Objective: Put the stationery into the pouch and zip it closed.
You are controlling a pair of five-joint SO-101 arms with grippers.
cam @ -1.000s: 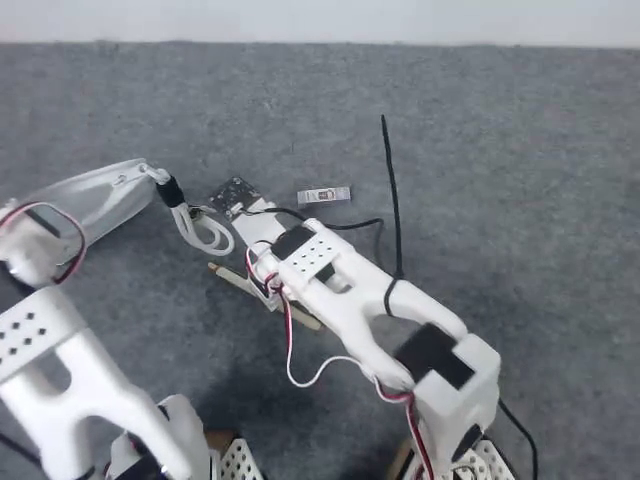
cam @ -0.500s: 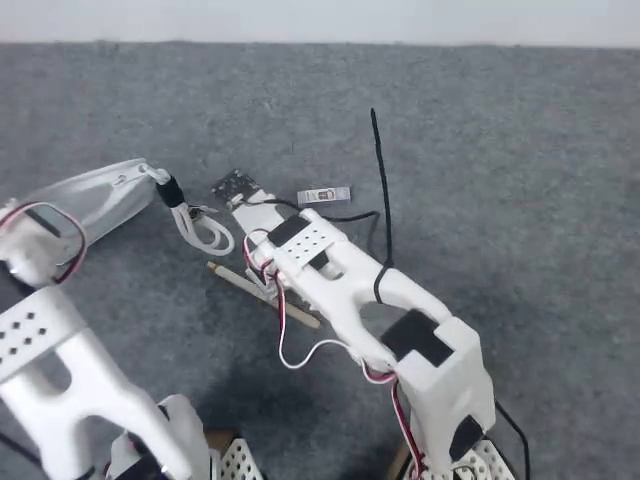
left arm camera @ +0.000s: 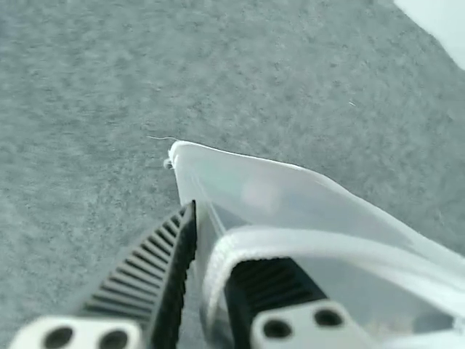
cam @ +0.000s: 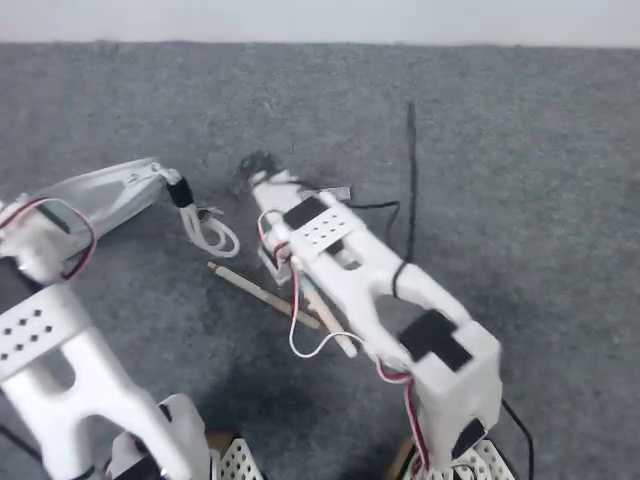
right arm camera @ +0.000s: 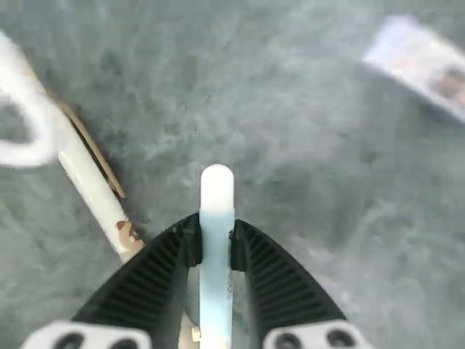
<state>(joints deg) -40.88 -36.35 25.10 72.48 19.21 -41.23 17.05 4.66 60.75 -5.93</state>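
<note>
My right gripper is shut on a light blue pen whose white tip points past the fingers, above the grey carpet. In the high view this gripper is near the middle, right of the pouch's mouth. The translucent pouch lies at the left, with a black zip pull and a white cord loop at its end. My left gripper is shut on the pouch's rim. A wooden pencil lies on the carpet below the right gripper, and it also appears in the right wrist view.
A small flat wrapped item lies just right of the right gripper and is also in the right wrist view. A black cable runs up the carpet. The back end of the held pen is partly under the right arm.
The right gripper has closed on the pen, still low near the pencil. The pouch and left arm shifted slightly.
</note>
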